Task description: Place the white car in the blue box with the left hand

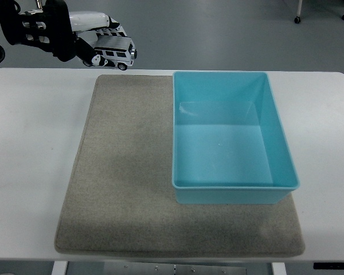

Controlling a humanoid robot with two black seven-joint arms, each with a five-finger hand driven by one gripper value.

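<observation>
My left hand [83, 40] is at the top left, raised well above the table's far edge. Its fingers are shut on the white toy car [116, 53], a small van with dark windows that points left. The blue box [229, 137] stands open and empty on the right part of the grey mat [126, 172]. The car is up and to the left of the box, a good way from its far left corner. My right hand is out of view.
The white table [34, 172] carries the mat and the box. Bare mat lies left of and in front of the box. Grey floor shows beyond the table's far edge.
</observation>
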